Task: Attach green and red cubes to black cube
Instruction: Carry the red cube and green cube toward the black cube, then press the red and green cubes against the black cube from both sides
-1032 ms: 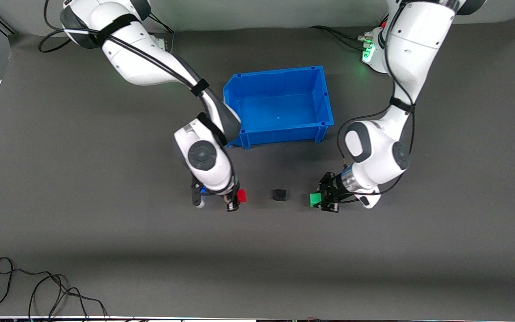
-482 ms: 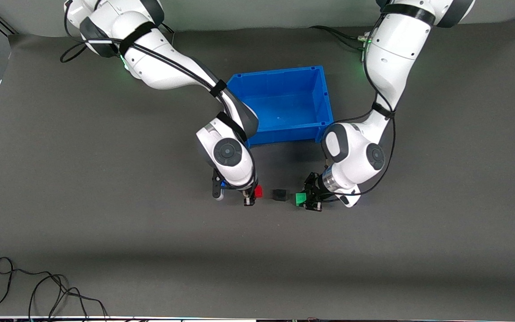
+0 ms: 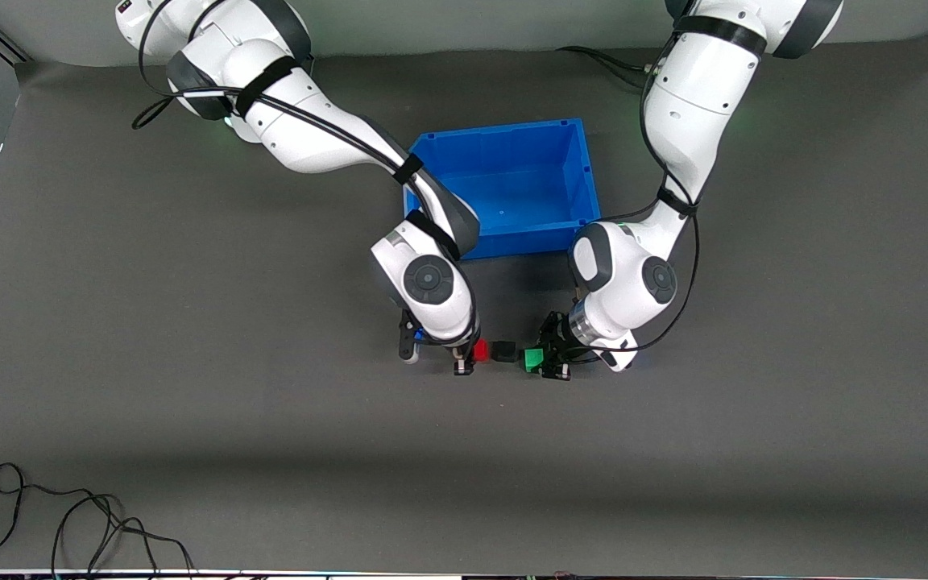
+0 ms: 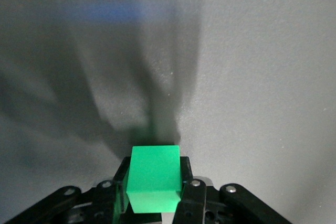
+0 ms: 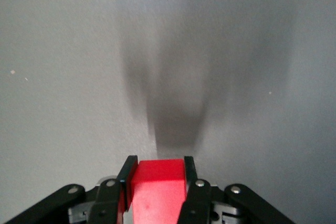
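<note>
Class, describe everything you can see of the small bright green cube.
The small bright green cube is a plain, solid-coloured block with flat matte faces and crisp edges, plastic-looking. It sits upright, clamped between the black fingers of the left gripper, which is shut on it. It lies beside the small matte black cube, toward the left arm's end of the table; whether they touch is unclear.

1. The black cube (image 3: 503, 350) is small and dark. It sits flat near the middle of the table.
2. The red cube (image 3: 480, 350) is bright red. It is just beside the black cube, toward the right arm's end.
3. The green cube (image 3: 533, 358) is bright green. It is just beside the black cube, toward the left arm's end.
</note>
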Controlling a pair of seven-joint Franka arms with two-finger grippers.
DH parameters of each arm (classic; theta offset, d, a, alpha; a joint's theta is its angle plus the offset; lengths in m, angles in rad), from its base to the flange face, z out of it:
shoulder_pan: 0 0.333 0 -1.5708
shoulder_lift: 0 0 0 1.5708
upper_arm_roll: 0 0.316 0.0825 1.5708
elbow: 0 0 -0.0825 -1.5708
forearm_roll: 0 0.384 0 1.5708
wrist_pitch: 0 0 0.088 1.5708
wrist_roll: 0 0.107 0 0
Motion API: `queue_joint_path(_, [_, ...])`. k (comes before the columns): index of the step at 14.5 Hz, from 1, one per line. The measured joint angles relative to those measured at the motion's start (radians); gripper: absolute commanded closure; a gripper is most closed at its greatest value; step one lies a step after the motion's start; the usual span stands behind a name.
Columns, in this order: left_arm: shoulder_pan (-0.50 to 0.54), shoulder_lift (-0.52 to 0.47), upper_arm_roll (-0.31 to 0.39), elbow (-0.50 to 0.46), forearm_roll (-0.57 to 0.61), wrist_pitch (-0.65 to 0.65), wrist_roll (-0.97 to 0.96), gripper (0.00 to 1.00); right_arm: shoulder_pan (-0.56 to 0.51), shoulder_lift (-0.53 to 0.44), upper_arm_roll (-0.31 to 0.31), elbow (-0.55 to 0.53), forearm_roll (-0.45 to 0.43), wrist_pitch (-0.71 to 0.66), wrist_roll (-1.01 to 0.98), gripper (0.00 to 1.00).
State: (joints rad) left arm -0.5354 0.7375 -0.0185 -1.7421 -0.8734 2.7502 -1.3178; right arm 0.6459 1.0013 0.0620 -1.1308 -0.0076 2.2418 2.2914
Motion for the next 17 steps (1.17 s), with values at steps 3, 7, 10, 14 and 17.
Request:
queue_joint_path(3, [-0.010, 0.000, 0.000, 0.001, 0.000, 0.000, -0.018, 0.84, 0.013, 0.013, -0.001, 0.006, 0.000, 0.005, 0.003, 1.00])
queue_joint_path(7, [-0.015, 0.000, 0.000, 0.003, 0.000, 0.000, -0.035, 0.84, 0.014, 0.026, -0.002, 0.008, 0.000, 0.019, 0.004, 1.00])
queue_joint_path(10, [-0.024, 0.000, 0.000, 0.007, 0.000, 0.000, -0.056, 0.84, 0.015, 0.030, -0.002, 0.008, 0.000, 0.025, 0.004, 1.00])
queue_joint_path(14, [-0.038, 0.000, 0.001, 0.011, 0.000, 0.007, -0.082, 0.83, 0.014, 0.036, -0.006, 0.008, -0.001, 0.030, 0.004, 1.00])
queue_joint_path(17, [-0.041, 0.000, 0.001, 0.012, 0.000, 0.009, -0.095, 0.83, 0.014, 0.040, -0.008, 0.008, -0.001, 0.031, 0.004, 1.00])
